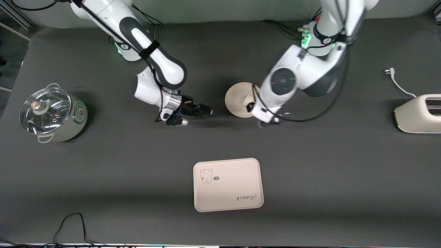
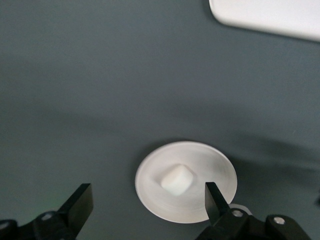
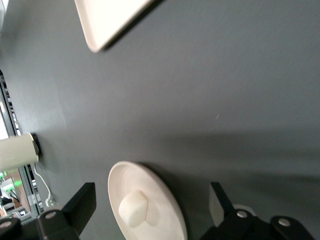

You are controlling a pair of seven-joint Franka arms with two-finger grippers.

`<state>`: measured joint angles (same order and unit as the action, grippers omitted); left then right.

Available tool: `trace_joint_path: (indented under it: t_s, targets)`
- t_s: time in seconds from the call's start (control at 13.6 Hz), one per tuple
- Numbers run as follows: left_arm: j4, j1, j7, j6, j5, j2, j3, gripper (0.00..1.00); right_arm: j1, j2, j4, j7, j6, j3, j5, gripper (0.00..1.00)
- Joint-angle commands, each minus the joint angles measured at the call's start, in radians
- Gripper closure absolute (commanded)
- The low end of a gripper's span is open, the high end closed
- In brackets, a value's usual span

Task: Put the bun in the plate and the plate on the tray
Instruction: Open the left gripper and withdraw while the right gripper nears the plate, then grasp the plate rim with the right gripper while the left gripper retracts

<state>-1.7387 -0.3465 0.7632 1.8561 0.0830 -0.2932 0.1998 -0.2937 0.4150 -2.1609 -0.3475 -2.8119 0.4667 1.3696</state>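
With the bun (image 2: 177,179) already on the plate (image 2: 150,192), the left gripper (image 2: 147,205) above it and the right gripper (image 1: 206,112) beside it both stand open, the tray (image 1: 228,184) unfilled.

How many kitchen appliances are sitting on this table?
2. A glass-lidded pot stands at the right arm's end of the table, and a cream toaster at the left arm's end, partly cut off by the picture's edge.

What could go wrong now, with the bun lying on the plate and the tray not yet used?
1. The bun lies loose on the plate; a tilted lift could roll it off.
2. The plate's rim is shallow and lies flat on the table, so the open right pincer may slip.
3. The open right pincer moves in toward the plate; both arms might collide.
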Motion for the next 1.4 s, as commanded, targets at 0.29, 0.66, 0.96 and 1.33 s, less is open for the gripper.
trace_joint_path:
  t_s: [0.29, 0.66, 0.96, 1.33]
  targets:
    - [0.137, 0.136, -0.514, -0.254, -0.070, 0.117, -0.287, 0.00, -0.053, 0.146, 0.021, -0.038, -0.363, 0.228, 0.048, 0.00]
    - [0.137, 0.250, -0.717, -0.325, -0.166, 0.223, -0.330, 0.00, -0.116, 0.235, 0.045, -0.041, -0.469, 0.236, 0.037, 0.31]
    - [0.142, 0.264, -0.671, -0.356, -0.184, 0.224, -0.293, 0.00, -0.131, 0.295, 0.082, -0.039, -0.497, 0.236, 0.036, 0.68]
    - [0.122, 0.270, -0.616, -0.344, -0.174, 0.246, -0.275, 0.00, -0.130, 0.297, 0.101, -0.038, -0.492, 0.236, 0.042, 1.00]
